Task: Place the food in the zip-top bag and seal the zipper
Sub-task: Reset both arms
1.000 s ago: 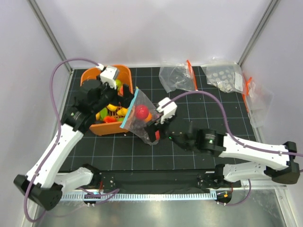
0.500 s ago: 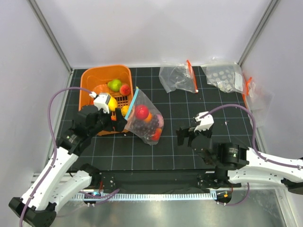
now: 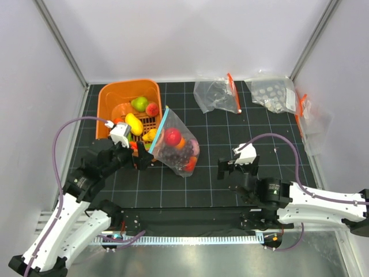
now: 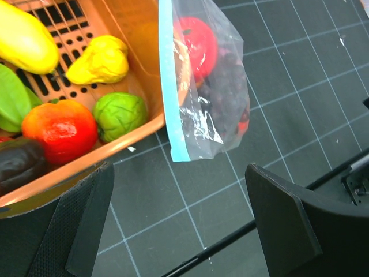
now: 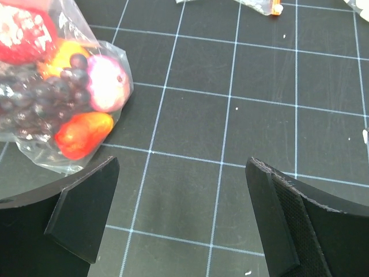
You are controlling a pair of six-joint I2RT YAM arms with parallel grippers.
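Overhead, bag (image 3: pixel 183 151): on the tabletop (image 3: pixel 259 135), centre-left; mouth end against the basket's right wall, bottom end pointing toward the right hand.
Zipper (image 3: pixel 158 131): light-blue strip along the mouth, touching the basket (image 3: pixel 109 92); sealed or not, cannot tell.
Bag contents: red fruit (image 3: pixel 172 136), grapes (image 3: pixel 172 153), small orange pieces.
Basket contents: pear (image 3: pixel 139 104), yellow piece (image 3: pixel 134 123), others.
Left hand (image 3: pixel 142 158): just beside the basket's near right corner and the bag's mouth.
Right hand (image 3: pixel 236 169): near the bag's bottom end, to its right, not touching.
Spare bags (image 3: pixel 214 94): clear, orange-red strips, along the far right of the tabletop.
Left wrist, fingers (image 4: pixel 86 219): spread wide, nothing between them; bare tabletop below, zipper's near end just ahead.
Left wrist, basket: yellow pepper (image 4: pixel 101 57), green ball (image 4: pixel 120 115), tomato (image 4: pixel 57 130), dark eggplant (image 4: pixel 20 164), green leaf (image 4: pixel 11 98).
Right wrist, fingers: spread wide, holding nothing, over bare tabletop.
Right wrist, bag bottom: upper left of view, grapes beside a pink-white ball (image 5: pixel 106 81) and an orange-red piece (image 5: pixel 83 133).
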